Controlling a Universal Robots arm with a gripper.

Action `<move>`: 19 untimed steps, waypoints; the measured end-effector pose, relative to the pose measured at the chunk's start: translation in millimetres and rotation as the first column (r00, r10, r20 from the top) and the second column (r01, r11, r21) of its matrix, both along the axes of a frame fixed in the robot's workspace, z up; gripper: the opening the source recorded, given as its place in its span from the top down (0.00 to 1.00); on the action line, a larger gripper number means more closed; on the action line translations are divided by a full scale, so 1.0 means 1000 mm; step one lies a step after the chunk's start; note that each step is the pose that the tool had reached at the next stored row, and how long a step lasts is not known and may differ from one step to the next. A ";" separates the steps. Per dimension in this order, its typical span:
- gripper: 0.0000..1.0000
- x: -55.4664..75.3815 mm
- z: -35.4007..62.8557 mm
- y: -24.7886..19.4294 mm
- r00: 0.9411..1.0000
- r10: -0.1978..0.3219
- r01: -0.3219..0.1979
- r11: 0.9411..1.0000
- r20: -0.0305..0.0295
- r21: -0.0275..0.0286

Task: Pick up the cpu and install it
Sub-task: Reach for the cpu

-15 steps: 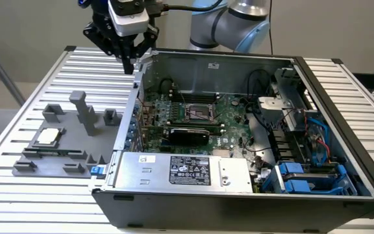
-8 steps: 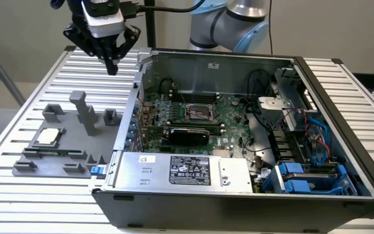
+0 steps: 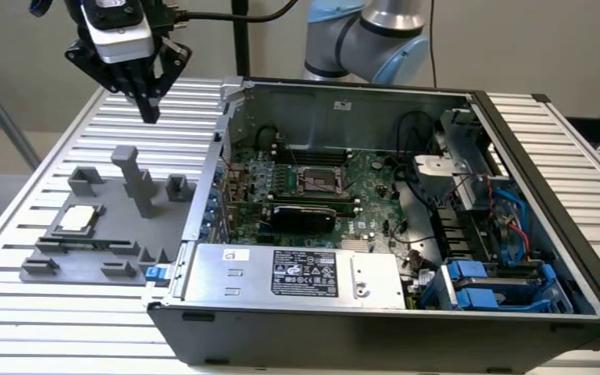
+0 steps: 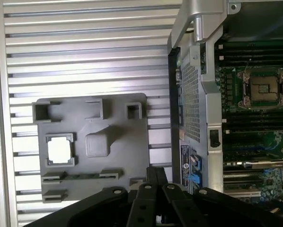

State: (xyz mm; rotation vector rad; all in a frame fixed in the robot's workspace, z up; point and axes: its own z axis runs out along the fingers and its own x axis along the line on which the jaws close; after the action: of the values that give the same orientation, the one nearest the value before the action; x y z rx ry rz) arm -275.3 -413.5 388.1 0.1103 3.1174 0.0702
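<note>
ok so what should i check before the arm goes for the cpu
1. cpu lies flat in the grey fixture, metal top up: ok
2. gripper holds nothing: ok
3. gripper open for a grasp: not ok, it is shut
4. gripper lined up over the cpu: not ok, it hangs high above the table, off to one side of the fixture
5. motherboard socket empty: ok
6. socket pins undamaged: cannot tell
</note>
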 end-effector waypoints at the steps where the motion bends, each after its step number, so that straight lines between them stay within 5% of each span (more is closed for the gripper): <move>1: 0.89 -0.005 -0.0005 -0.0005 1.000 0.000 0.000 1.000 0.000 0.000; 19: 0.89 -0.086 -0.0259 -0.0028 1.000 0.000 0.000 1.000 0.000 -0.001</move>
State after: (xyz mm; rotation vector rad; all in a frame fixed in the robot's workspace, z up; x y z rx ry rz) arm -361.5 -416.3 362.2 0.1103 3.1174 0.0688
